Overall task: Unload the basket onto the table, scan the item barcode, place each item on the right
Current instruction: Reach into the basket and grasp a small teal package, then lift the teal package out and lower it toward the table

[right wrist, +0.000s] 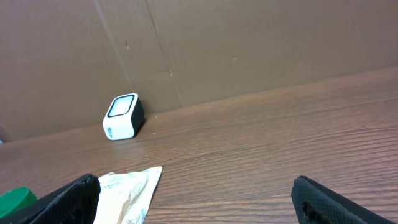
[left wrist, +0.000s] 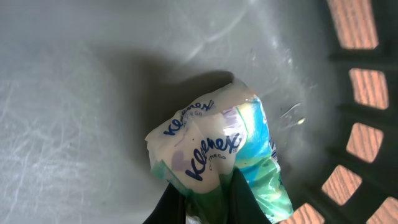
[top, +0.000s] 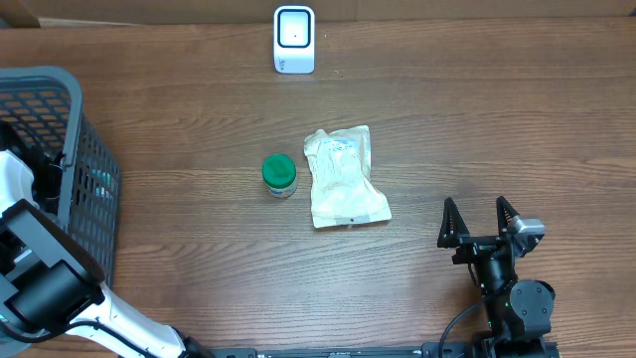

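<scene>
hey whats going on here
The left pincer is down inside the basket, shut on a Kleenex pack. The right pincer hangs open over the right side of the table, holding nothing. A green-lidded jar and a white pouch lie mid-table. The scanner stands at the far edge, with nothing in front of it yet.
</scene>
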`<act>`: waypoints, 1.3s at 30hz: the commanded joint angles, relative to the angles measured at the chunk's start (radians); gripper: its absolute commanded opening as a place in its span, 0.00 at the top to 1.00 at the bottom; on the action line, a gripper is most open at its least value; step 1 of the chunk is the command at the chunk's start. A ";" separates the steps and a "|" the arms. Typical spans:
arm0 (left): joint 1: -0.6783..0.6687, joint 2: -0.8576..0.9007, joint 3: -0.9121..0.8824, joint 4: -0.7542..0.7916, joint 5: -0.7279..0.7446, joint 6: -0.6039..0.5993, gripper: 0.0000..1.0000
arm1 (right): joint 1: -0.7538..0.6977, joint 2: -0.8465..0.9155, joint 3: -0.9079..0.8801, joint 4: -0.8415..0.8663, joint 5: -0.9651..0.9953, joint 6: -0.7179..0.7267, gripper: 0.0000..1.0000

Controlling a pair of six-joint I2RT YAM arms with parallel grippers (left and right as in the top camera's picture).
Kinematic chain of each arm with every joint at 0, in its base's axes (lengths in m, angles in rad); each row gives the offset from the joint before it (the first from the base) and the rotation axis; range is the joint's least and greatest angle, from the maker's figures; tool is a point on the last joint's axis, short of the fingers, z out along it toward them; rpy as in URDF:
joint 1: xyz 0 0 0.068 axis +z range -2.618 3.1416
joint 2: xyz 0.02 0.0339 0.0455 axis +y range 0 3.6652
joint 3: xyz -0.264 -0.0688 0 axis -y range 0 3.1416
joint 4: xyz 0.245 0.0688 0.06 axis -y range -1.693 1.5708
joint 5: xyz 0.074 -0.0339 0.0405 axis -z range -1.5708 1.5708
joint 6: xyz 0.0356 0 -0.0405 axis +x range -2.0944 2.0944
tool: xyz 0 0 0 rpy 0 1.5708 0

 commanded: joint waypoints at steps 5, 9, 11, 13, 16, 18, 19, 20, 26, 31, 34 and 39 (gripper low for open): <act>0.037 -0.106 0.086 -0.121 -0.017 -0.049 0.96 | -0.002 -0.012 -0.010 0.006 -0.005 0.004 0.00; 0.056 -0.231 0.144 -0.163 -0.019 -0.107 0.96 | -0.002 -0.012 -0.010 0.006 -0.005 0.004 0.00; 0.064 -0.309 0.159 -0.156 -0.021 -0.170 0.96 | -0.002 -0.012 -0.010 0.006 -0.005 0.004 0.00; 0.067 -0.397 0.164 -0.135 -0.021 -0.241 0.96 | -0.002 -0.012 -0.010 0.006 -0.005 0.004 0.00; 0.066 -0.512 0.164 -0.110 -0.018 -0.301 0.96 | -0.002 -0.012 -0.010 0.006 -0.005 0.004 0.00; 0.061 -0.582 0.164 -0.109 -0.005 -0.322 0.96 | -0.002 -0.012 -0.010 0.006 -0.005 0.004 0.00; 0.056 -0.612 0.164 -0.109 0.003 -0.323 0.96 | -0.002 -0.012 -0.010 0.006 -0.005 0.004 0.00; 0.048 -0.640 0.164 -0.109 0.013 -0.321 0.96 | -0.002 -0.012 -0.010 0.006 -0.005 0.004 0.00; -0.101 -0.740 0.164 -0.179 0.024 -0.243 0.96 | -0.002 -0.012 -0.010 0.006 -0.005 0.004 0.00; -0.362 -0.718 0.141 -0.219 0.023 -0.051 0.96 | -0.002 -0.012 -0.010 0.006 -0.005 0.004 0.00; -0.504 -0.685 0.105 -0.220 -0.016 -0.003 0.96 | -0.002 -0.012 -0.010 0.006 -0.005 0.004 0.00; -0.665 -0.599 0.077 -0.214 -0.133 -0.003 0.96 | -0.002 -0.012 -0.010 0.006 -0.005 0.004 0.00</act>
